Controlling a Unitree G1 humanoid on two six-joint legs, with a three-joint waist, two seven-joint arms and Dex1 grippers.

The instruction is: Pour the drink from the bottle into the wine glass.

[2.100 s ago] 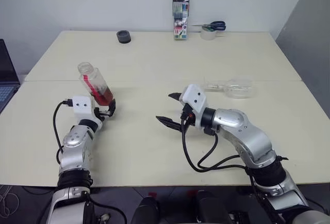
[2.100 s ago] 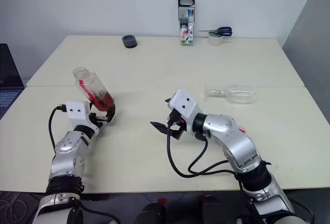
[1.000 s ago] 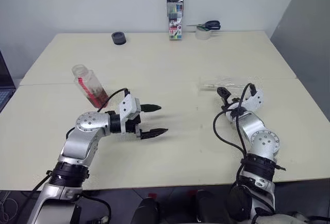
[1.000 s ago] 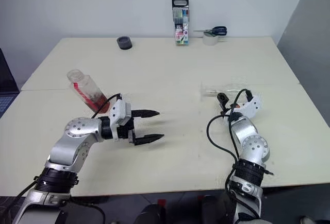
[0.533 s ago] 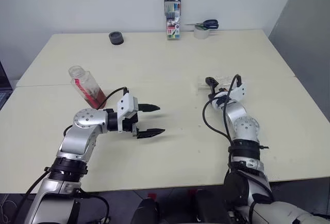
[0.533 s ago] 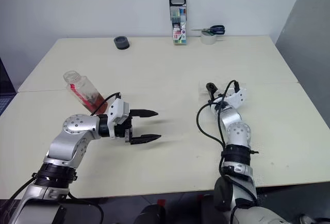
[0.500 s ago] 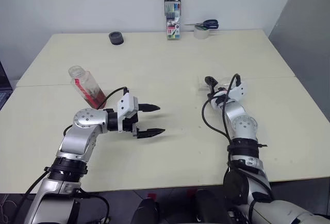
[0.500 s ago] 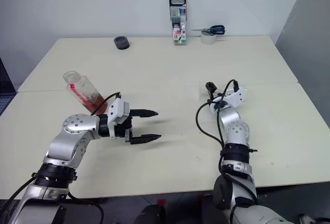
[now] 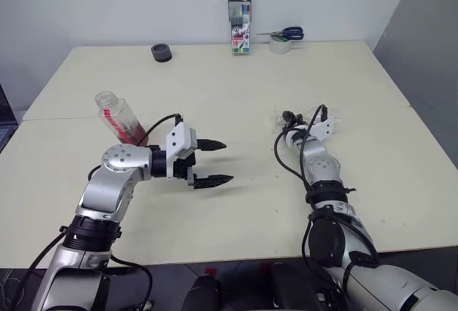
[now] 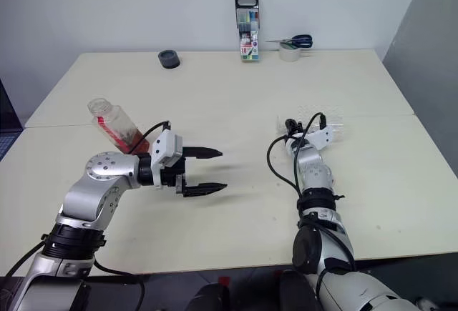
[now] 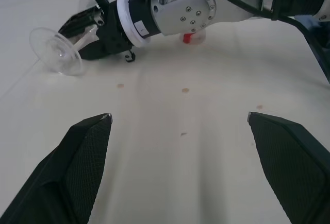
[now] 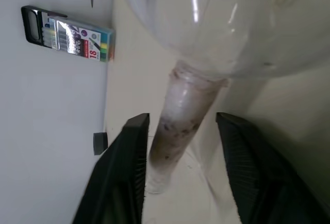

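The wine glass (image 11: pixel 54 51) lies on its side on the right half of the table (image 9: pixel 236 96), foot toward the middle. My right gripper (image 9: pixel 288 118) is closing around its thin stem (image 12: pixel 180 121), one black finger on each side, with the bowl (image 12: pixel 232 23) just beyond. The bottle (image 9: pixel 118 119) stands uncapped on the left with red drink (image 9: pixel 132 134) in its lower part. Its base is hidden behind my left forearm. My left gripper (image 9: pixel 227 161) hangs open above the table's middle with nothing in it, pointing toward the glass.
A marker-pen case (image 9: pixel 240 21) stands at the far edge, with scissors on a tape roll (image 9: pixel 286 39) to its right and a dark roll (image 9: pixel 161 52) to its left. A small red cap (image 11: pixel 191 37) lies behind my right forearm.
My right gripper moved forward, outward and down to the lying glass and began closing around its stem. The left arm rose and turned from the bottle toward the table's middle, still open.
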